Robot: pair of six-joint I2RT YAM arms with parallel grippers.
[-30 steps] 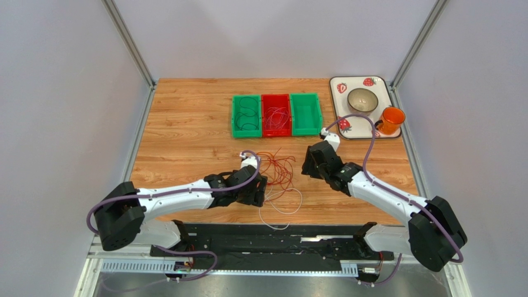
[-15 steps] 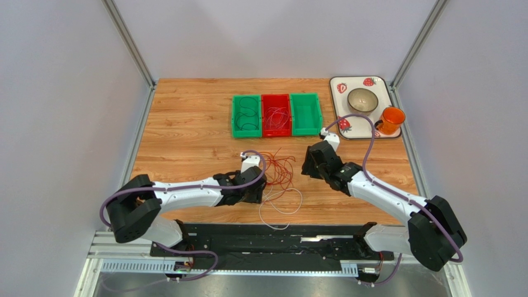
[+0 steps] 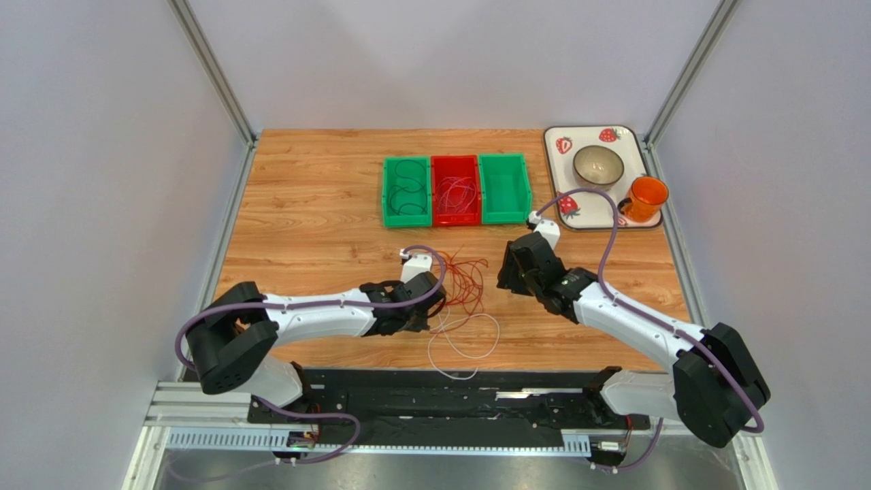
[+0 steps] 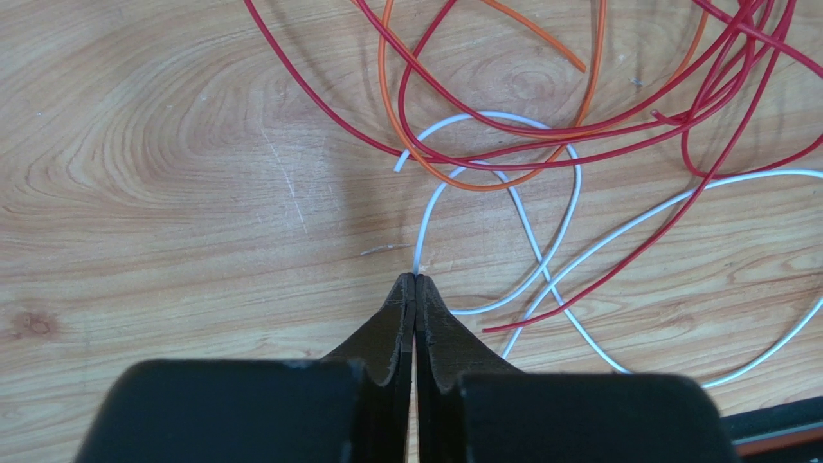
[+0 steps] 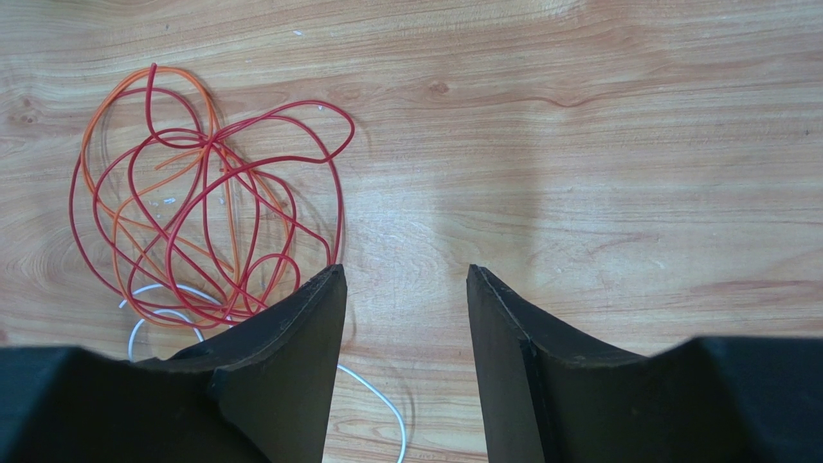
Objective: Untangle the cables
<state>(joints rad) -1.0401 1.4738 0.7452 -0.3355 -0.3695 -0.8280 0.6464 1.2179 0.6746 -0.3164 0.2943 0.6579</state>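
The cables lie in a loose tangle (image 3: 465, 281) on the wooden table between the two arms. Red cable (image 4: 464, 87) and orange cable (image 4: 386, 108) loops cross over a white cable (image 4: 570, 193). My left gripper (image 4: 415, 278) is down at the table and shut on the white cable, which comes straight out of its tips. In the top view the left gripper (image 3: 429, 316) sits at the tangle's near left edge. My right gripper (image 5: 406, 270) stands open over bare wood, just right of the red loops (image 5: 208, 222); in the top view the right gripper (image 3: 511, 276) holds nothing.
Three bins stand in a row at the back: a green bin (image 3: 407, 191) with dark cables, a red bin (image 3: 455, 190) with red cables, and a green bin (image 3: 505, 188). A white tray (image 3: 549, 168) at the back right carries a bowl (image 3: 598, 163) and an orange cup (image 3: 646, 197).
My left gripper has come down a little to the white cable and gone from open to shut on it. The right arm has stayed put.
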